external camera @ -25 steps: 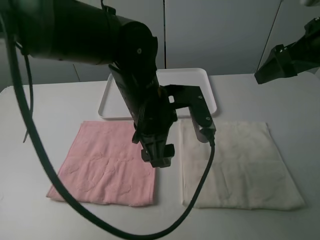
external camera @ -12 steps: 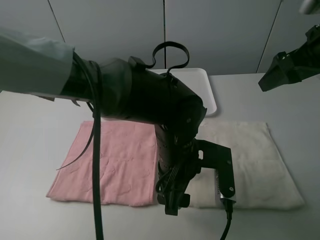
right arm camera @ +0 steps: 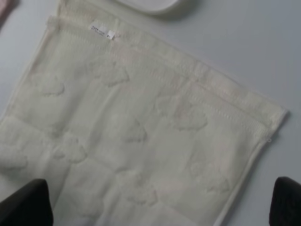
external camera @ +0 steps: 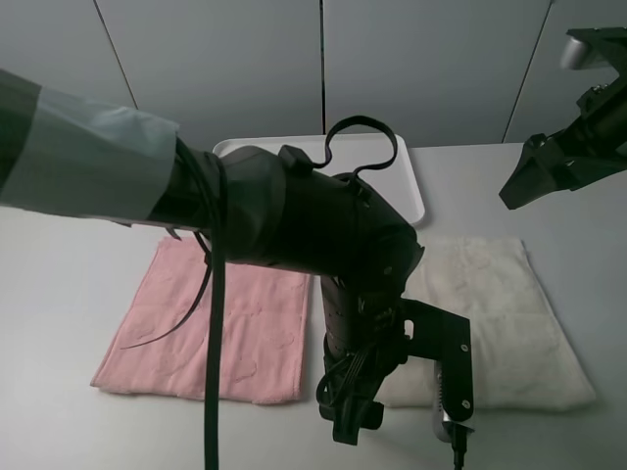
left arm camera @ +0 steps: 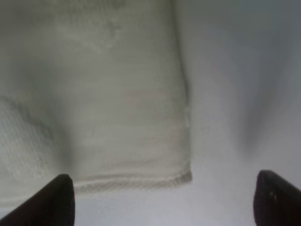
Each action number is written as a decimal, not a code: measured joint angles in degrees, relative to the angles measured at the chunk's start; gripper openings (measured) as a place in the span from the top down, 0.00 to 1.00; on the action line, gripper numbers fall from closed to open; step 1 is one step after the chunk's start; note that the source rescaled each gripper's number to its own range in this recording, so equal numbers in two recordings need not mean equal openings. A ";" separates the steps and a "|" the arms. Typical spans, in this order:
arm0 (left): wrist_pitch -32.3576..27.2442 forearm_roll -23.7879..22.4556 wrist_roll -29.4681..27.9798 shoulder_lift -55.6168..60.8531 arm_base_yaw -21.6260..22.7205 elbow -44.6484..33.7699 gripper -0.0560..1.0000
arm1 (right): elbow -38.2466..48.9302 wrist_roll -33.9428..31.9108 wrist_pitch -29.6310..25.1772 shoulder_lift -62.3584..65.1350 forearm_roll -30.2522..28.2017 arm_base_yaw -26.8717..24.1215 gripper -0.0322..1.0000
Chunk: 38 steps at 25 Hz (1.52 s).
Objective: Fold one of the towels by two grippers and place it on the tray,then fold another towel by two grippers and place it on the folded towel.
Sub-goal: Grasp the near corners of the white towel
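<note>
Our left gripper (left arm camera: 169, 200) is wide open and holds nothing. A corner of the cream towel (left arm camera: 117, 108) lies just under it, ready for a pinch. Our right gripper (right arm camera: 155, 205) is open and empty too, high above that towel, so we think it can help fold.

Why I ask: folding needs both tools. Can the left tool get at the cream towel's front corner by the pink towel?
Probably yes: the left tool hangs open over that corner of the cream towel, which lies flat on the table, nothing covering it.
</note>
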State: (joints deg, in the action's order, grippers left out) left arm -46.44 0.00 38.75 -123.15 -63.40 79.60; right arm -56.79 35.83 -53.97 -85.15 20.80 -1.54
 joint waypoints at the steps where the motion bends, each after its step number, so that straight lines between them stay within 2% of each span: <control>1: 0.00 0.00 0.00 0.00 0.01 0.00 0.01 | 0.00 0.26 -0.23 -0.38 -0.35 0.00 0.00; 5: 0.15 0.00 0.00 -0.15 0.01 0.00 0.01 | 0.00 0.60 -0.32 -1.14 -0.72 0.00 0.00; 10: -0.03 3.02 0.12 -1.56 -0.12 0.05 0.01 | 0.00 0.84 -0.21 -1.32 -1.84 0.00 0.00; 20: -0.03 3.48 0.31 -2.27 -0.24 0.46 0.01 | 0.00 1.58 -0.35 -1.41 -3.38 0.00 0.00; 23: -0.03 3.48 0.31 -2.36 -0.24 0.46 0.01 | 0.47 6.67 -0.58 -1.41 -7.54 0.00 0.00; 26: -0.03 3.48 0.31 -2.36 -0.24 0.46 0.01 | 1.49 15.31 -1.27 -1.41 -11.25 0.00 0.00; 32: -0.03 2.80 0.31 -2.36 -0.33 0.46 0.01 | 2.24 30.31 -2.86 -1.41 -12.29 0.00 0.00; 38: -0.03 1.90 0.31 -2.49 -0.46 0.48 0.01 | 4.90 38.74 -4.09 -1.41 -12.29 0.00 0.00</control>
State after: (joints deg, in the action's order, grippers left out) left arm -46.46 1.90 39.06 -125.64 -63.87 80.09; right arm -51.89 74.57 -58.06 -86.56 8.51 -1.54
